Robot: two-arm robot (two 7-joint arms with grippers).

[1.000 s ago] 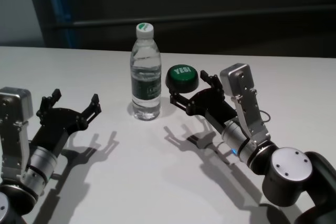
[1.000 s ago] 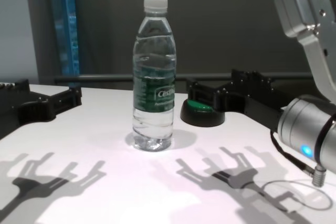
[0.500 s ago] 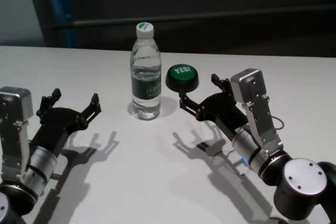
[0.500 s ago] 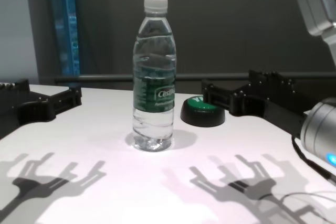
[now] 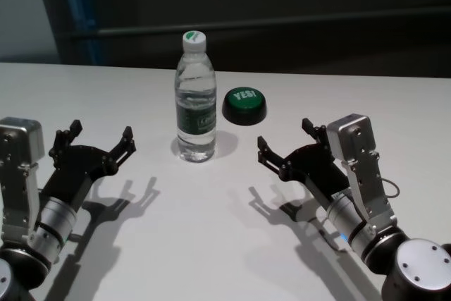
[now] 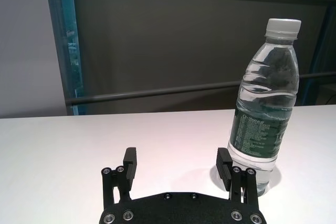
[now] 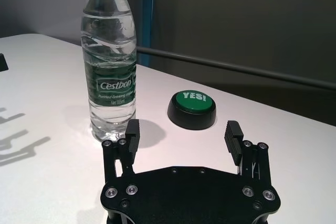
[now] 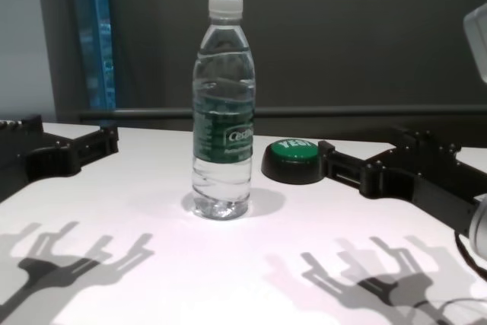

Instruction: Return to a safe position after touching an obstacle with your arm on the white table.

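Note:
The obstacle, a tall clear water bottle [image 5: 195, 103] with a white cap and dark green label, stands upright at the middle of the white table [image 5: 211, 237]. It also shows in the chest view [image 8: 222, 112], the left wrist view [image 6: 262, 108] and the right wrist view [image 7: 111, 66]. My right gripper [image 5: 283, 140] is open and empty, low over the table, to the right of the bottle and nearer to me, touching nothing. It points towards the green button in its wrist view [image 7: 182, 129]. My left gripper [image 5: 101, 132] is open and empty, left of the bottle.
A low round green button [image 5: 244, 103] marked YES on a black base sits just right of the bottle, beyond my right gripper [image 8: 365, 157]. A dark wall with a rail runs behind the table's far edge.
My right arm has drawn back towards me and to the right, away from the bottle and the button. The bottle still stands upright. My left arm has not moved.

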